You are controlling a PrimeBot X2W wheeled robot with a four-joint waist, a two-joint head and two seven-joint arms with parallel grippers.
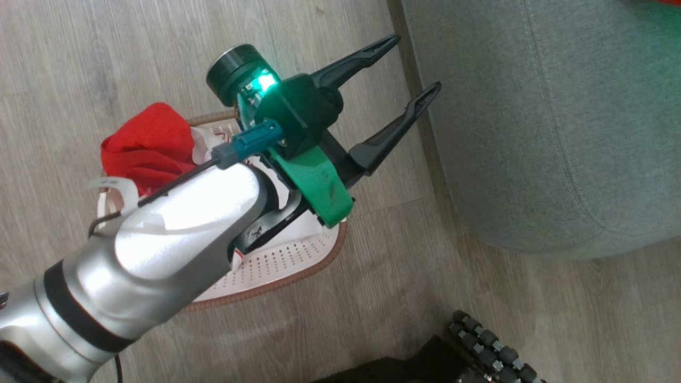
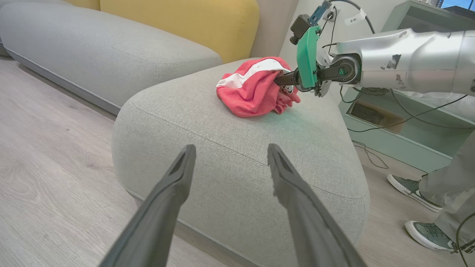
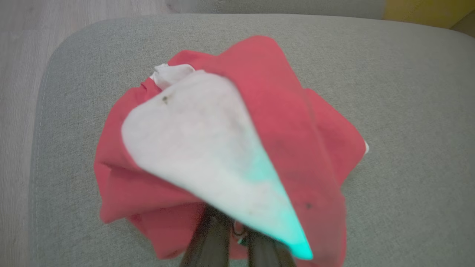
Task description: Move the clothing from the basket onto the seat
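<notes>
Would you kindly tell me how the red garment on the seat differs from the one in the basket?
The seat garment rests on the grey seat; the basket garment is heaped in the white basket on the floor. The shut right gripper pinches the seat garment; the basket garment is ungripped, the left gripper open. Both are crumpled red.

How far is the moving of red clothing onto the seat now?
Done: one red-and-white garment lies on the grey-green fabric seat. In hand: the shut right gripper grips it. Remaining: another red garment in the white perforated basket; left gripper open.
</notes>
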